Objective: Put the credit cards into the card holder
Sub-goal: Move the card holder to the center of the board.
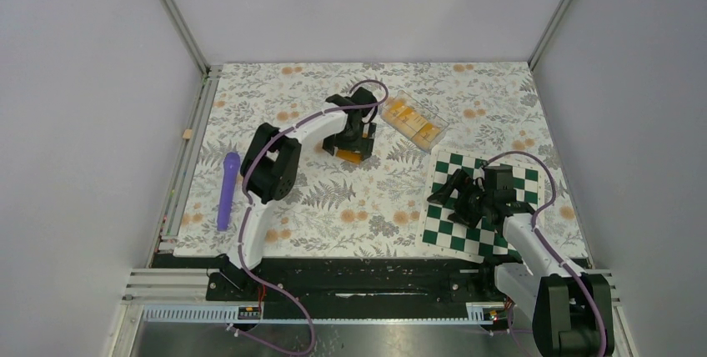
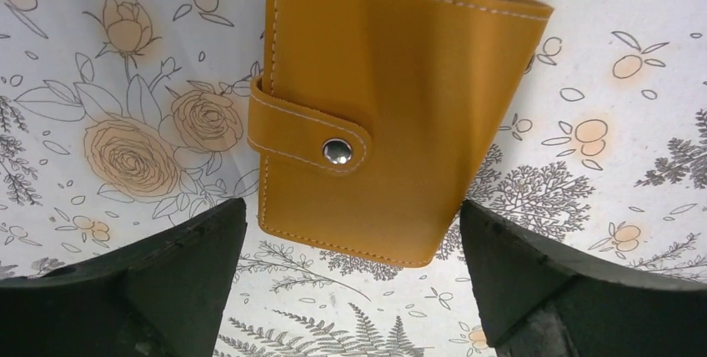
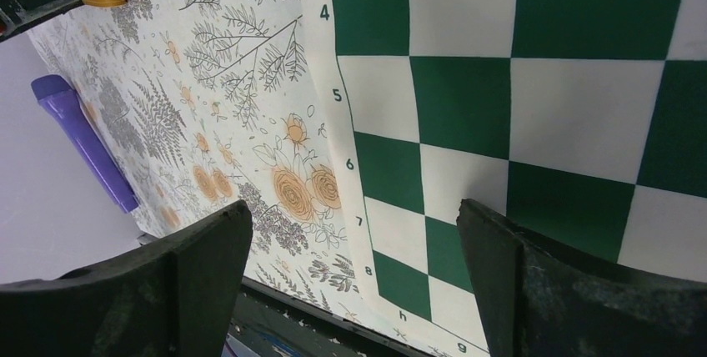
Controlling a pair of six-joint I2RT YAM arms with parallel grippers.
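Observation:
The card holder [image 2: 392,115], a small orange wallet, lies shut on the flowered cloth with its strap snapped on a metal stud. My left gripper [image 2: 350,215] hovers right over its near end, open, one finger on each side and that end lying ungripped between them. From above, the card holder [image 1: 350,155] peeks out under the left gripper [image 1: 354,142] at the table's middle back. The orange-yellow credit cards [image 1: 408,117] lie in a clear plastic box just right of it. My right gripper [image 1: 457,193] is open and empty above the chequered board.
The green-and-white chequered board [image 3: 517,107] covers the right front of the table, and its left edge runs under the right gripper [image 3: 354,215]. A purple stick [image 1: 228,190] lies at the left. The clear box [image 1: 435,121] stands at the back, right of centre.

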